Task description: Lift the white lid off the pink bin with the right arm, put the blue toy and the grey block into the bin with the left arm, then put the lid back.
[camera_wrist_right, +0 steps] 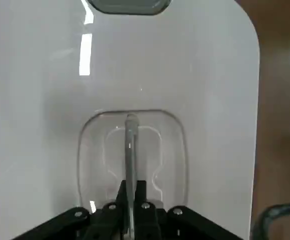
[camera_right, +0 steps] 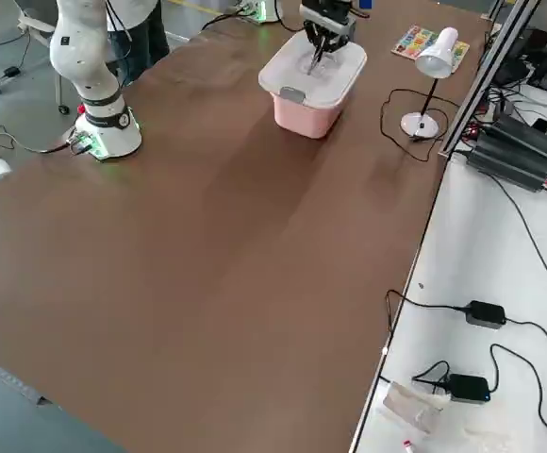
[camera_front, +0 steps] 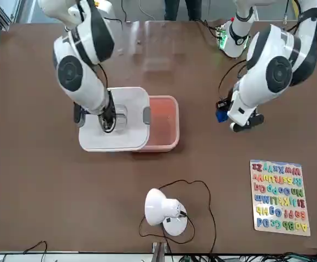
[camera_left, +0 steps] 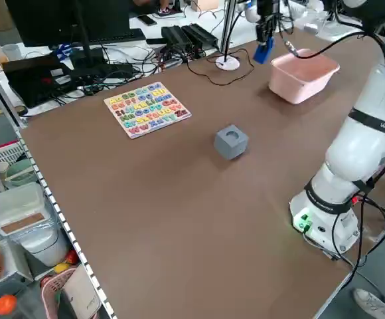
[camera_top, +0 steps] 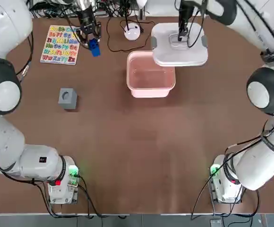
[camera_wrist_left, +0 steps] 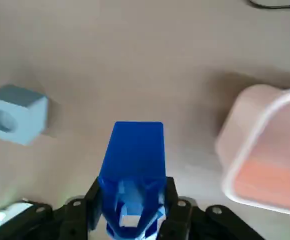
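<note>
The right gripper (camera_wrist_right: 131,195) is closed on the handle of the square white lid (camera_top: 179,45), holding it level above the table (camera_top: 127,156), to the right of and partly over the far right corner of the pink bin (camera_top: 151,87). Much of the bin's interior shows from overhead.

The left gripper (camera_wrist_left: 132,200) is clamped on the blue toy (camera_wrist_left: 135,155), holding it in the air to the left of the bin, near the right edge of the alphabet board (camera_top: 61,45).

The grey block (camera_top: 67,98) sits on the table, nearer than the board and left of the bin, its round hole facing up. A white lamp (camera_front: 161,207) stands beyond the bin.
</note>
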